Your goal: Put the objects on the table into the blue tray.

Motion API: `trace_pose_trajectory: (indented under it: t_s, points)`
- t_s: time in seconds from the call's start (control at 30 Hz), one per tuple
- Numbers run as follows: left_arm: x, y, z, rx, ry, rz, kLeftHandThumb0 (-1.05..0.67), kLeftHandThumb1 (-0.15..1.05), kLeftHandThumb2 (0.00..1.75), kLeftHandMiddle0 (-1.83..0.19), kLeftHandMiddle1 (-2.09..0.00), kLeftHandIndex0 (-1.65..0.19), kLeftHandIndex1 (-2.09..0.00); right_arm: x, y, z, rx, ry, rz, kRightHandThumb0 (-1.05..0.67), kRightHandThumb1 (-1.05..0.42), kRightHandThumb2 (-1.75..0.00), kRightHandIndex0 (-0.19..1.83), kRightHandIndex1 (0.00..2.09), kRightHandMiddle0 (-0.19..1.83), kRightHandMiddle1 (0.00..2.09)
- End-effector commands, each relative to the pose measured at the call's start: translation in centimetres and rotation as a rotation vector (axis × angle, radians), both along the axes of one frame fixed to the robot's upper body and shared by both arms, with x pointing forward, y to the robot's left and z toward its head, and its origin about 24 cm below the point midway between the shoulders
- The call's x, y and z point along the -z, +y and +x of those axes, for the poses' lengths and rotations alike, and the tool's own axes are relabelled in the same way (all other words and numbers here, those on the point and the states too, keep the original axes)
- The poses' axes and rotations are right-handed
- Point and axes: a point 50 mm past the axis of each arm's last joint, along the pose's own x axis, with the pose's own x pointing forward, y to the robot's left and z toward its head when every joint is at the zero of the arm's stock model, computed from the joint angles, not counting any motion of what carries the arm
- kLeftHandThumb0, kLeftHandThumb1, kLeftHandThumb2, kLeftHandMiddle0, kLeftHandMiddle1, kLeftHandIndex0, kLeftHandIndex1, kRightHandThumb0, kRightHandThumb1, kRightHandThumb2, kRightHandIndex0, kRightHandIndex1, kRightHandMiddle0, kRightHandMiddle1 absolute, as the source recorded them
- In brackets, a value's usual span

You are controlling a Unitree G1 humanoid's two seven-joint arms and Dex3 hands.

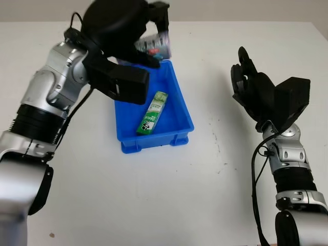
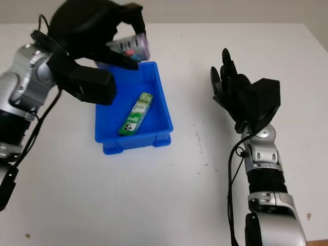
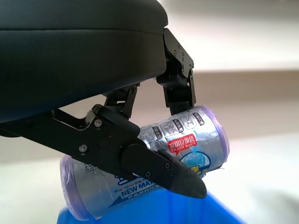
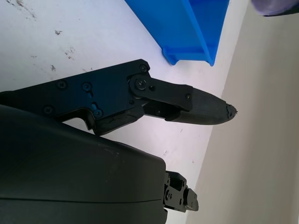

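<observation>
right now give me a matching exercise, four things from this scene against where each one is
Things:
1. left hand
2. right hand
3. green rectangular packet
4. silver and purple roll of trash bags

Places:
A. lying inside the blue plastic tray
B. held above the tray's far end
C. open, raised over the white table to the right of the tray
D. closed around the roll

Pairs: 1-D, 2-C, 3-A, 4-B

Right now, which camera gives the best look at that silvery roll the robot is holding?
The left wrist view: the trash bag roll sits close up, label readable, clamped in the left hand above the blue tray. Both eye views show it partly hidden behind that hand. The right wrist view catches just a purple edge.
</observation>
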Motion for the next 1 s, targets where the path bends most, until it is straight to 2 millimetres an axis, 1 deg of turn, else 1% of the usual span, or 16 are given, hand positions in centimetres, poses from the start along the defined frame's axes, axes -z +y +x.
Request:
trace_pose_trajectory:
  t_s: [0.0, 0.03, 0.07, 0.1, 0.13, 0.17, 0.2, 0.27, 0.37, 0.47, 0.53, 0.63, 0.7, 0.83, 0.9, 0.97]
  points:
    - [0.2, -0.1, 0.0, -0.010, 0.029, 0.019, -0.48, 1.05, 0.38, -0.46, -2.02, -0.08, -1.64, -0.2, 0.0, -0.3, -0.003, -0.019, 0.016, -0.71, -1.05, -0.62, -0.19, 0.00, -0.19, 0.00]
    - [0.5, 0.0, 0.1, -0.025, 0.064, 0.036, -0.49, 1.05, 0.38, -0.38, -1.76, -0.04, -1.42, -0.1, -0.1, -0.3, -0.001, -0.019, 0.017, -0.70, -1.05, -0.63, -0.19, 0.00, -0.19, 0.00]
    - [0.7, 0.0, 0.1, -0.034, 0.097, 0.044, -0.52, 1.05, 0.37, -0.39, -1.36, -0.01, -1.09, -0.1, -0.1, -0.3, -0.001, -0.020, 0.016, -0.70, -1.05, -0.63, -0.19, 0.00, -0.19, 0.00]
    - [0.8, 0.1, 0.0, -0.043, 0.127, 0.062, -0.54, 1.05, 0.35, -0.42, -1.01, -0.04, -0.68, -0.1, -0.1, -0.3, -0.001, -0.019, 0.014, -0.69, -1.05, -0.64, -0.19, 0.00, -0.19, 0.00]
    - [0.9, 0.1, 0.0, -0.049, 0.142, 0.082, -0.56, 1.05, 0.35, -0.37, -0.80, -0.06, -0.46, -0.1, -0.1, -0.3, -0.003, -0.018, 0.016, -0.69, -1.05, -0.64, -0.19, 0.00, -0.19, 0.00]
    - [0.9, 0.1, -0.1, -0.053, 0.151, 0.096, -0.59, 1.05, 0.35, -0.30, -0.46, -0.07, -0.26, -0.1, -0.1, -0.3, -0.004, -0.016, 0.018, -0.69, -1.05, -0.64, -0.19, 0.00, -0.19, 0.00]
    - [0.9, 0.1, -0.2, -0.060, 0.157, 0.102, -0.60, 1.05, 0.36, -0.21, -0.29, -0.06, -0.18, 0.0, -0.1, -0.3, -0.007, -0.015, 0.022, -0.68, -1.05, -0.64, -0.19, 0.00, -0.19, 0.00]
    - [0.8, 0.1, -0.4, -0.067, 0.160, 0.093, -0.57, 1.05, 0.37, -0.03, -0.08, -0.02, -0.10, 0.0, -0.1, -0.3, -0.012, -0.013, 0.024, -0.68, -1.05, -0.65, -0.19, 0.00, -0.19, 0.00]
    - [0.6, 0.0, -0.7, -0.042, 0.121, 0.044, -0.51, 1.05, 0.47, 0.08, -0.03, 0.01, -0.06, 0.1, -0.1, -0.2, -0.015, -0.010, 0.030, -0.70, -1.05, -0.64, -0.19, 0.00, -0.19, 0.00]
    - [0.1, 0.0, -1.1, 0.020, 0.060, -0.065, -0.47, 1.05, 0.50, 0.02, -0.06, -0.05, -0.09, 0.1, -0.1, -0.2, -0.012, -0.011, 0.032, -0.72, -1.05, -0.62, -0.19, 0.00, -0.19, 0.00]
    - [-0.1, 0.2, -1.3, 0.072, 0.044, -0.182, -0.44, 1.04, 0.51, -0.02, -0.08, -0.07, -0.09, 0.1, -0.1, -0.1, -0.016, -0.012, 0.031, -0.72, -1.05, -0.62, -0.19, 0.00, -0.19, 0.00]
    - [-0.4, 0.7, -1.8, 0.207, 0.032, -0.448, -0.44, 0.97, 0.59, -0.09, -0.08, -0.11, -0.10, 0.1, 0.0, -0.1, -0.010, -0.007, 0.030, -0.72, -1.05, -0.61, -0.19, 0.00, -0.19, 0.00]
    - [-0.5, 1.6, -2.0, 0.264, 0.029, -0.606, -0.50, 1.03, 0.49, -0.05, -0.05, -0.06, -0.07, 0.0, 0.0, 0.0, -0.006, -0.007, 0.027, -0.74, -1.05, -0.60, -0.19, 0.00, -0.19, 0.00]
    - [-0.1, 3.6, -1.9, 0.306, 0.117, -0.964, -0.66, 1.05, 0.59, 0.10, -0.01, 0.06, -0.01, -0.1, 0.2, 0.1, -0.001, -0.010, 0.031, -0.76, -1.05, -0.59, -0.19, 0.00, -0.19, 0.00]
    - [1.0, 5.0, -1.8, 0.295, 0.192, -1.136, -0.73, 1.05, 0.66, 0.17, 0.00, 0.16, 0.00, -0.2, 0.3, 0.2, 0.000, -0.015, 0.033, -0.76, -1.05, -0.58, -0.19, 0.00, -0.19, 0.00]
    - [2.7, 6.3, -1.9, 0.260, 0.256, -1.246, -0.76, 1.05, 0.70, 0.19, 0.00, 0.18, 0.00, -0.3, 0.5, 0.2, -0.003, -0.026, 0.032, -0.76, -1.05, -0.59, -0.19, 0.00, -0.19, 0.00]
